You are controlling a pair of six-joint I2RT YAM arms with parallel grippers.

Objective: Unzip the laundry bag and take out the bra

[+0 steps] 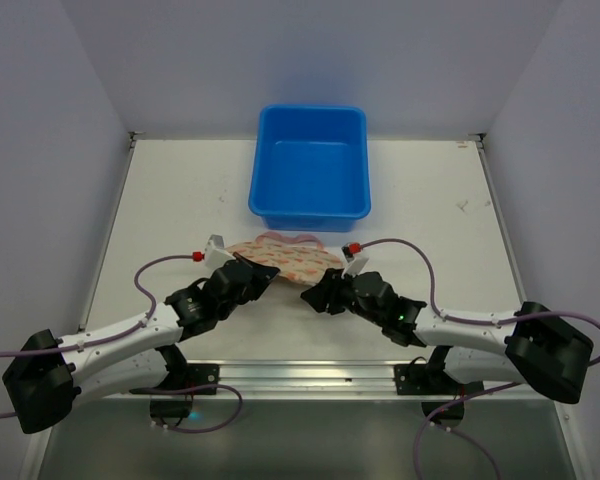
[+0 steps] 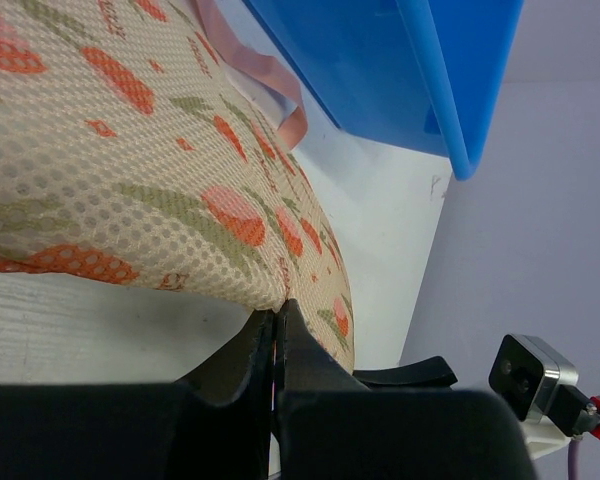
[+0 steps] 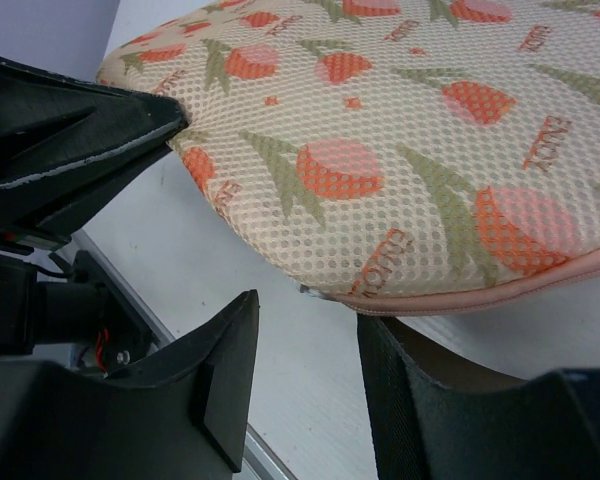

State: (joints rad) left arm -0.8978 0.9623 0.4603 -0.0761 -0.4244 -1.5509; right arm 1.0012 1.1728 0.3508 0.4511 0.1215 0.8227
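The laundry bag point(image 1: 283, 257), cream mesh with orange print and pink zipper edging, is held up off the table just in front of the blue tub. My left gripper point(image 1: 254, 272) is at its near left end. In the left wrist view the jaws point(image 2: 279, 312) are pressed together on the bag's edge point(image 2: 180, 200). My right gripper point(image 1: 322, 290) is at the bag's near right end. It is open in the right wrist view point(image 3: 305, 325), its fingers on either side of the pink edging, where a small metal zipper pull point(image 3: 311, 291) shows under the bag point(image 3: 380, 140). The bra is hidden.
The blue plastic tub point(image 1: 310, 165) stands at the back centre, right behind the bag; its wall shows in the left wrist view point(image 2: 450, 80). A pink loop point(image 2: 270, 85) lies at the bag's far edge. White walls enclose the table on three sides.
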